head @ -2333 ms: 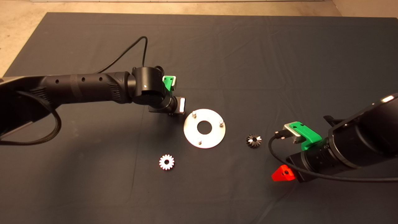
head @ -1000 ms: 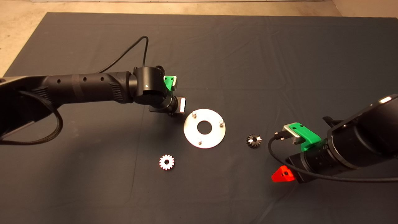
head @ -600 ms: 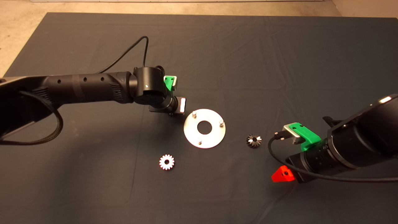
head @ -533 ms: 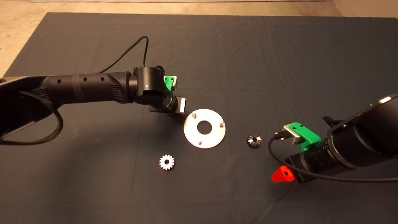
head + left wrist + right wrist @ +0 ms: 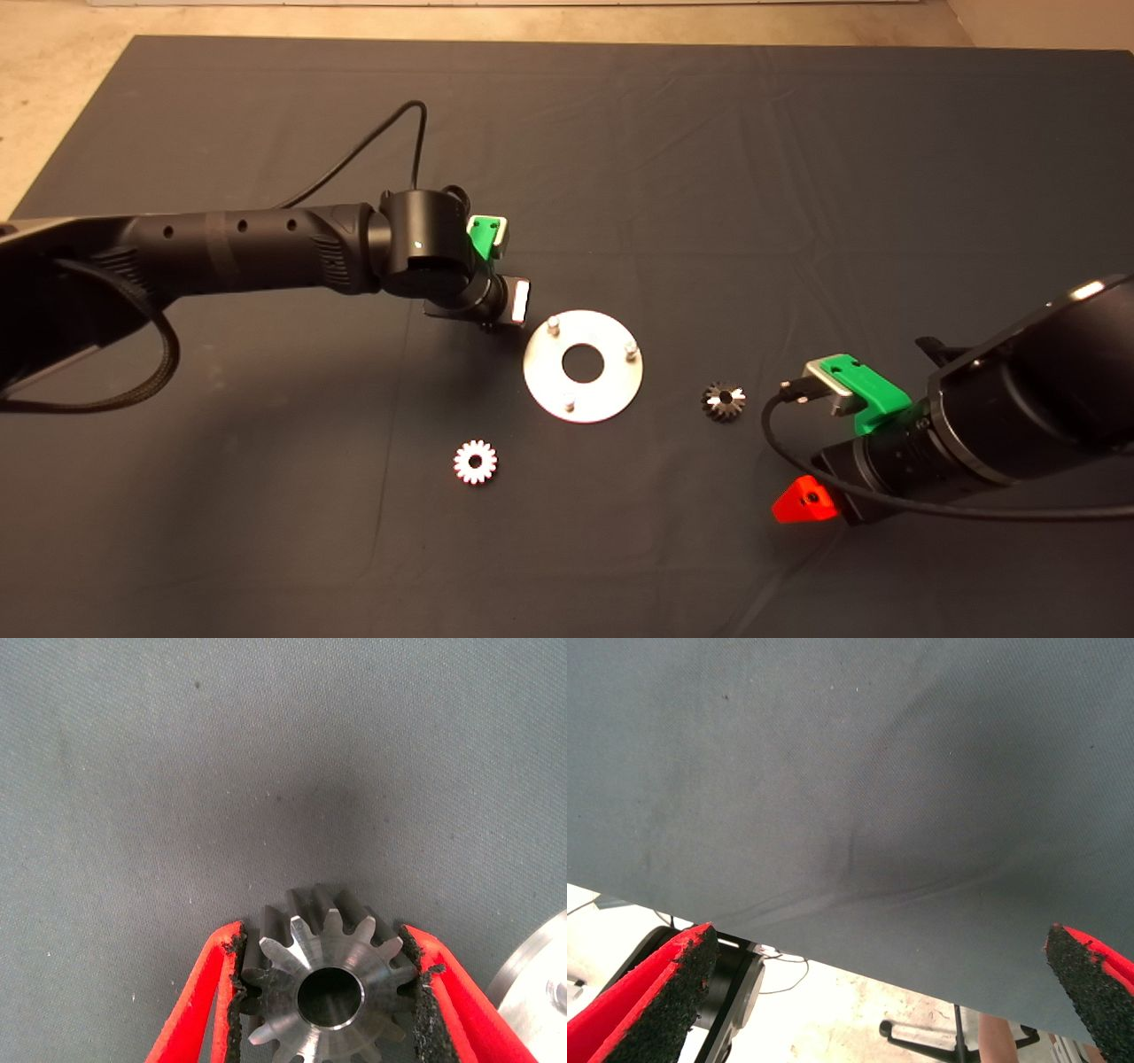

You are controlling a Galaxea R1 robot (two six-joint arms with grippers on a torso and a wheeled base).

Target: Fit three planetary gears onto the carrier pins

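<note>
Dark grey mat [image 5: 709, 159], woven cloth with shallow creases, spread over a table top, pale beige floor [image 5: 53, 80] visible along the far edge and far-left corner. Beyond the mat edge in the right wrist view: pale floor, a black wheeled base [image 5: 731, 988], thin cables.

Flat round plate [image 5: 611, 390], silvery-white metal with a large central hole, lying mid-mat — three short carrier pins [image 5: 553, 326] standing upright on it, evenly spaced, all bare.

Left gripper [image 5: 330, 992] at the plate's left edge, low over the mat; red fingers [image 5: 208, 979] with rough black pads closed against opposite sides of a planetary gear [image 5: 328, 988]. Gear steel, brushed face, blunt straight teeth, round bore; flat face toward the wrist camera, bore axis pointing along the gripper (hidden under the wrist in the head view). Plate rim [image 5: 536, 966] just beside it.

Two more gears flat on the mat, bores pointing up: bright gear [image 5: 476, 462] near the plate's lower left, dark gear [image 5: 724, 401] just right of the plate, both apart from it.

Right gripper [image 5: 877, 992] at the mat's right side, near the dark gear but not touching — fingers spread wide, nothing between them.
</note>
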